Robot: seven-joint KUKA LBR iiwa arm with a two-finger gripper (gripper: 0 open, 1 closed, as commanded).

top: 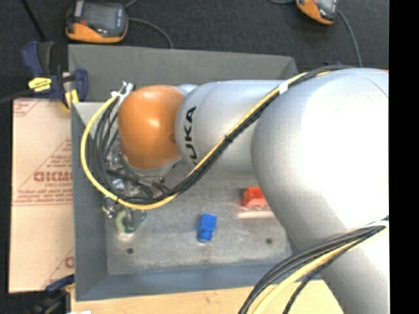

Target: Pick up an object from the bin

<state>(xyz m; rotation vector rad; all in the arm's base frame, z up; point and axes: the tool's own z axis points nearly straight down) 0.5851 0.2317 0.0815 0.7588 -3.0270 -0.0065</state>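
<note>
Bright light from above gleams on the orange cover and pale arm.

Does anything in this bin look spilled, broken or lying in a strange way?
Nothing stands out. A small blue block and a red piece lie apart on the bin floor, both apparently whole. The claw sits low at the view's left side of the bin, touching neither.

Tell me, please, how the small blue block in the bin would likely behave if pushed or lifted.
The blue block looks small and chunky, so probably rigid and light. Its squarish shape suggests it would slide on the bin floor rather than roll. Lying alone, it should move without dragging neighbours.
</note>
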